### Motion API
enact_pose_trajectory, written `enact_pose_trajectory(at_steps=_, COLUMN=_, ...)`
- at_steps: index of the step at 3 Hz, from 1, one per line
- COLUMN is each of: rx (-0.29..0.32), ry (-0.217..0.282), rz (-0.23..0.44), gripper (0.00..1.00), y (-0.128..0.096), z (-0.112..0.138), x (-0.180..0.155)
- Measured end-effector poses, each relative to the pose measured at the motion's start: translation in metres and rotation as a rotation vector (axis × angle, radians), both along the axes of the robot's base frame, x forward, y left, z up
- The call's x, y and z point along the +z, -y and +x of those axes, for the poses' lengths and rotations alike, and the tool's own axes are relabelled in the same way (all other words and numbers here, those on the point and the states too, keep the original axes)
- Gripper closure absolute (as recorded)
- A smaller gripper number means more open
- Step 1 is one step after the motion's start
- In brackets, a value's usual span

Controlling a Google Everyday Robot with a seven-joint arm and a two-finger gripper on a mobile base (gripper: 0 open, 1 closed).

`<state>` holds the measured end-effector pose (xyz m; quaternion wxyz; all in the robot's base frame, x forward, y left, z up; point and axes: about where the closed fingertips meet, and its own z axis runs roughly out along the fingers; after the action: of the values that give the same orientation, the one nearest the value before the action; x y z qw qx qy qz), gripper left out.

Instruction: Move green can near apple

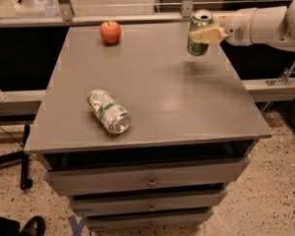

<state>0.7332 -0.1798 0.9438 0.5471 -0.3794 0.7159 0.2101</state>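
Note:
The green can is upright in the air at the far right of the grey table top, lifted a little above the surface. My gripper reaches in from the right and is shut on the can's upper half; its pale fingers cover part of the can's side. The red-orange apple sits at the far left of the table top, well to the left of the can.
A silver-white can with a green band lies on its side at the front left of the table. Drawers sit under the top. A metal rail runs behind the table.

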Motion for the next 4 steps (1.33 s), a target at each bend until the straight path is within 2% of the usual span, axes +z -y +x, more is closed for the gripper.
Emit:
enact_pose_trajectory(at_steps=1, rx=-0.001, ry=-0.015, rz=-0.002, gripper=1.0, y=-0.002, z=-0.003, x=-0.004)
enact_pose_trajectory(at_steps=2, rx=0.027, ry=0.009, rz=0.003, gripper=1.0, y=-0.031, z=0.012, x=-0.003)
enact_pose_trajectory(at_steps=4, rx=0.086, ry=0.056, rz=-0.005, gripper=1.0, y=-0.11, z=0.086, x=-0.002)
